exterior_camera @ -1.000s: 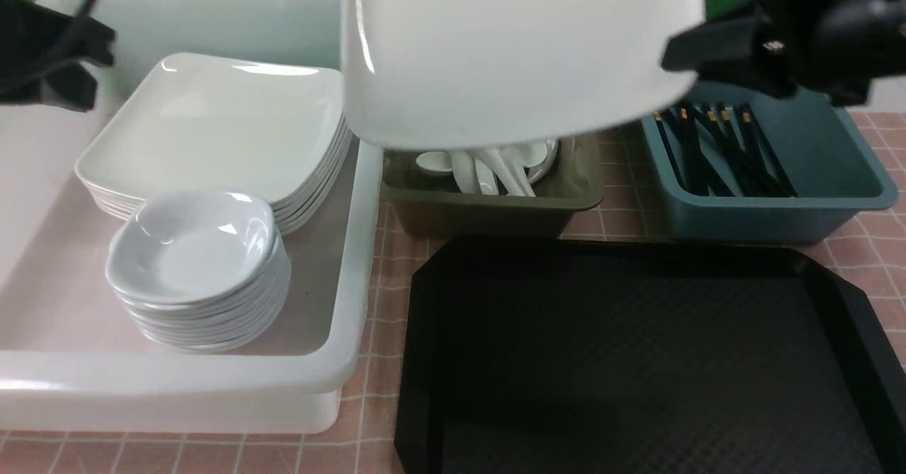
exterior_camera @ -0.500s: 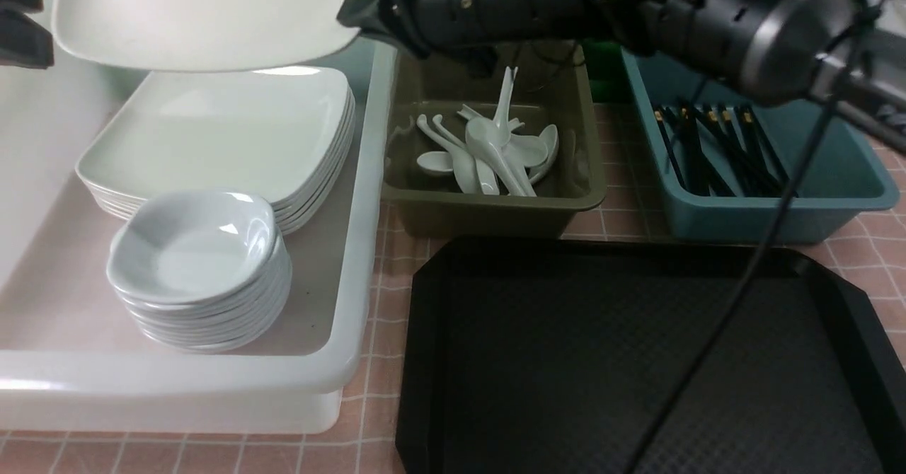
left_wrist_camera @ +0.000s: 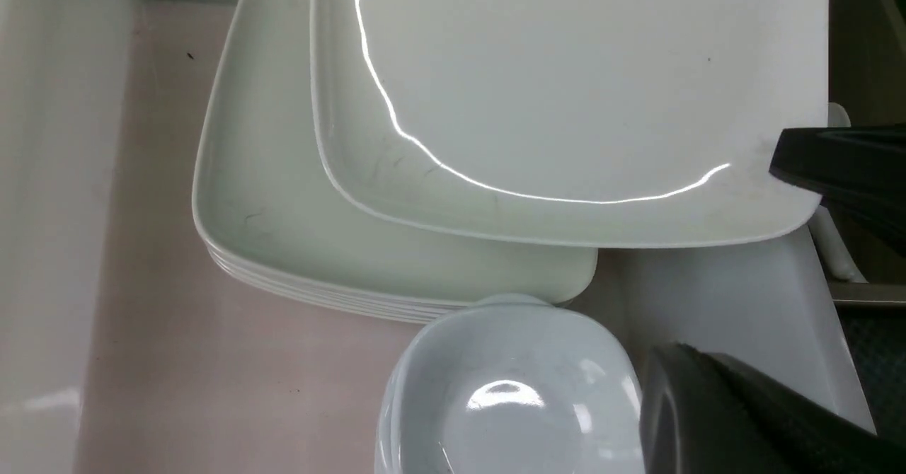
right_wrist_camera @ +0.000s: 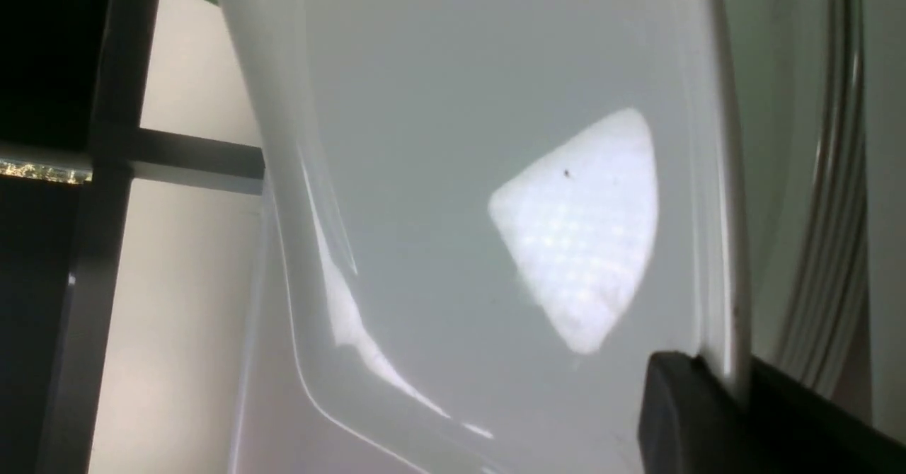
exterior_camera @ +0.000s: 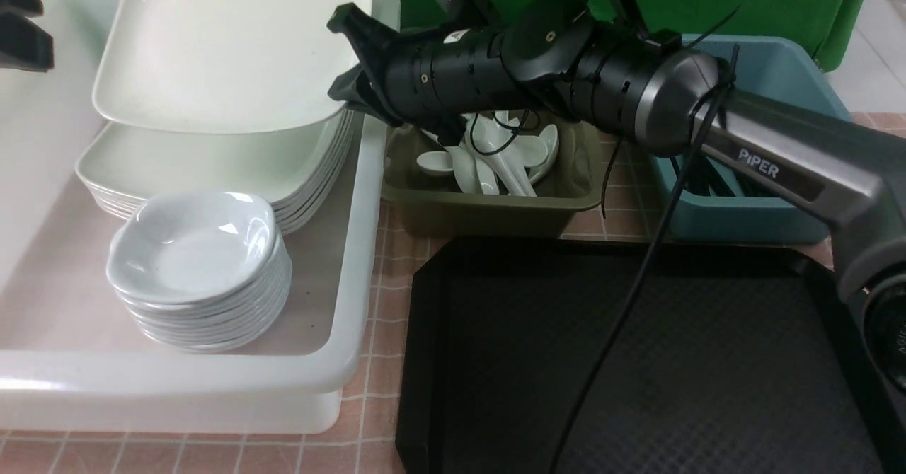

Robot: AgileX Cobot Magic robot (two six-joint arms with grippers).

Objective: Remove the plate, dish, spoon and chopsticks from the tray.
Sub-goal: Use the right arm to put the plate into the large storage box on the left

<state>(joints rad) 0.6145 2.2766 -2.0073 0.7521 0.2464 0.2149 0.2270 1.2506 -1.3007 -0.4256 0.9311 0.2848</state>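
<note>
right hand (exterior_camera: 348,59) grips plate (exterior_camera: 233,49) edge, plate tilted above stack (exterior_camera: 212,166).

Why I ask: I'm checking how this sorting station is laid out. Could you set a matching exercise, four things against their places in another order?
Things
1. large white square plate
2. stack of small white dishes
3. white soup spoons
4. black rectangular plastic tray

Places
A. in the olive tub
B. tilted above the stack of square plates, in the jaws of the right gripper
C. in the white tub, in front of that stack
D. on the pink checked cloth, in front of the olive tub

Pairs: 1-B, 2-C, 3-A, 4-D
</note>
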